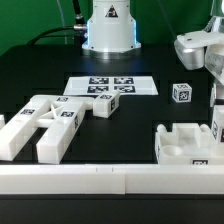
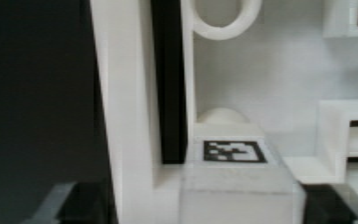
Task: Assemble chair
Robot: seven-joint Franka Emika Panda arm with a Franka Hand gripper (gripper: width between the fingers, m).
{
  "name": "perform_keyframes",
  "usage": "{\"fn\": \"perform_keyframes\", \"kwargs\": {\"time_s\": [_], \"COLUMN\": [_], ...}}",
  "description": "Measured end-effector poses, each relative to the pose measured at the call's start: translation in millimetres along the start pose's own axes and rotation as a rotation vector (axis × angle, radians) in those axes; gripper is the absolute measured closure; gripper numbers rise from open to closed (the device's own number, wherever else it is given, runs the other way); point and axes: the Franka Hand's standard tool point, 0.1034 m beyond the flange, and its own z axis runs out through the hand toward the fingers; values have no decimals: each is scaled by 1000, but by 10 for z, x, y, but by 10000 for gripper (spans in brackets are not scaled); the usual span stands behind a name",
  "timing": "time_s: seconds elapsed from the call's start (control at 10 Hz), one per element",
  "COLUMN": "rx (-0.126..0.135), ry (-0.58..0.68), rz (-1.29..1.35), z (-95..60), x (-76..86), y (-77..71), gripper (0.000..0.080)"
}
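The chair is in loose white pieces. At the exterior view's right my gripper [image 1: 214, 96] reaches down onto a blocky slotted chair piece [image 1: 186, 146]. In the wrist view a white tagged block [image 2: 234, 150] of that piece fills the gap in my gripper [image 2: 208, 206], and the dark fingers [image 2: 73, 206] are still closing in on both its sides. Beyond it the piece's open tray with a round ring lies flat, a dark strip of table between it and the white rail. An H-shaped chair piece [image 1: 48, 126] and a small tagged block [image 1: 103, 105] lie at the exterior view's left.
The marker board [image 1: 110, 87] lies flat at mid table before the robot base [image 1: 110, 28]. A small loose tagged cube [image 1: 182, 92] sits to its right. A long white rail [image 1: 100, 182] runs along the front edge.
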Motion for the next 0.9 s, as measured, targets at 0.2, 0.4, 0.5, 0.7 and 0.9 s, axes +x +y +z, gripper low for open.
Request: {"fn": "perform_keyframes", "kwargs": {"time_s": [0.2, 0.4, 0.5, 0.7, 0.9], "rx": [-1, -1, 5, 22, 19], "ry": [0, 0, -5, -31, -40], "rz": [29, 72, 177, 392, 502], "z": [-4, -5, -8, -8, -10], "x": [-7, -12, -31, -151, -206], "y": [5, 8, 3, 0, 14], "gripper": [507, 507, 507, 507, 505]}}
